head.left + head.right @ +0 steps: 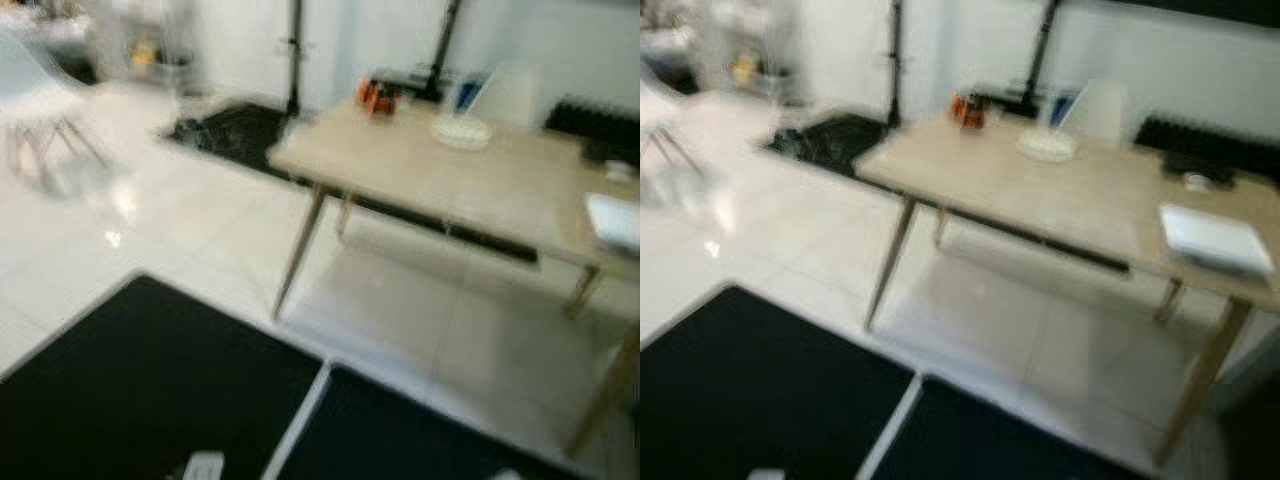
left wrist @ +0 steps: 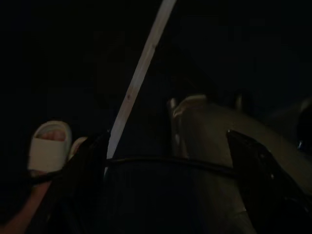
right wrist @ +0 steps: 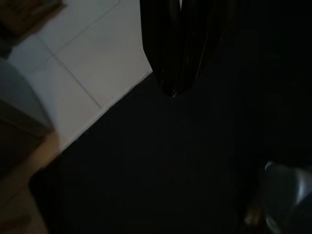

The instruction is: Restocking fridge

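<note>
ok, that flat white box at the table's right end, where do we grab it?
Blurred view, so tentative: the flat white box lies low by the table's front edge. Come from above, end effector pinching across its narrower width mid-length; its sides look shallow for a side approach.

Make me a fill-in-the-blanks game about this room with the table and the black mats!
1. The table has a top made of light ____.
2. The mats on the floor are ____ in colour.
3. The flat white box lies on the ____.
4. The right gripper hangs with its fingers ____ together.

Missing words: wood; black; table; shut
</note>
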`<state>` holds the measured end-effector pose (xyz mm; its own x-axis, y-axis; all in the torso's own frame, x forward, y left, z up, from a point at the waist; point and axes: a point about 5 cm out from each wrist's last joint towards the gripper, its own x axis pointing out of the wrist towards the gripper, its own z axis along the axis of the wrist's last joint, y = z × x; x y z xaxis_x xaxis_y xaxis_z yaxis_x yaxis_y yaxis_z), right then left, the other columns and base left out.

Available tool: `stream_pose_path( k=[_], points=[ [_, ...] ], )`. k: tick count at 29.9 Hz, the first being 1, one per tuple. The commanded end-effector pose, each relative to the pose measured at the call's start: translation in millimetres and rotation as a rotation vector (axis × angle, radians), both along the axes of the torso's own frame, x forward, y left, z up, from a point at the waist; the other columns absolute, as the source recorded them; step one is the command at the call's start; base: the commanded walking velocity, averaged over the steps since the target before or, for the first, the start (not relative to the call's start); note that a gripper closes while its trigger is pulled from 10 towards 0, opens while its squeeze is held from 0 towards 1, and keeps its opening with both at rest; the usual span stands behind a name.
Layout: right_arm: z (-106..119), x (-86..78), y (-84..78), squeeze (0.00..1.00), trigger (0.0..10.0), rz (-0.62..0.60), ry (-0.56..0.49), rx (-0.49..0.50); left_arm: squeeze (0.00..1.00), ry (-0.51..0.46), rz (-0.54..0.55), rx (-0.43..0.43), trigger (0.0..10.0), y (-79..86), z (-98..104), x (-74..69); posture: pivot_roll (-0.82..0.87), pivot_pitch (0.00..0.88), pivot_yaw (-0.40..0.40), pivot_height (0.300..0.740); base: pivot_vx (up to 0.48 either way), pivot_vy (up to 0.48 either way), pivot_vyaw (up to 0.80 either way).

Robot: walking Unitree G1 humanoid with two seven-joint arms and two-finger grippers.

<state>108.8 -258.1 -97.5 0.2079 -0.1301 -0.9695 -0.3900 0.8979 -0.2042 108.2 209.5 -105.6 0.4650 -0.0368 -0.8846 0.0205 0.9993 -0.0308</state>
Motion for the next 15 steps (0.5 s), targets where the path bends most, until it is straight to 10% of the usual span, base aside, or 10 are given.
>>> stream_pose_path(
  k=[1,15],
  points=[
    [-0.8,-11.6,-7.5,0.0,10.0,-0.025,0.03,-0.02,0.0,0.05,-0.002,-0.01,10.0,-4.3,-4.4,-12.3,-0.07,0.0,-0.035,0.74,0.0,0.0,-0.78],
    [-1.3,-13.1,-7.2,0.0,10.0,-0.036,0.029,-0.025,0.0,0.048,-0.01,-0.003,10.0,-3.5,-4.2,-11.8,-0.06,0.0,-0.032,0.74,0.0,0.0,-0.78]
  ],
)
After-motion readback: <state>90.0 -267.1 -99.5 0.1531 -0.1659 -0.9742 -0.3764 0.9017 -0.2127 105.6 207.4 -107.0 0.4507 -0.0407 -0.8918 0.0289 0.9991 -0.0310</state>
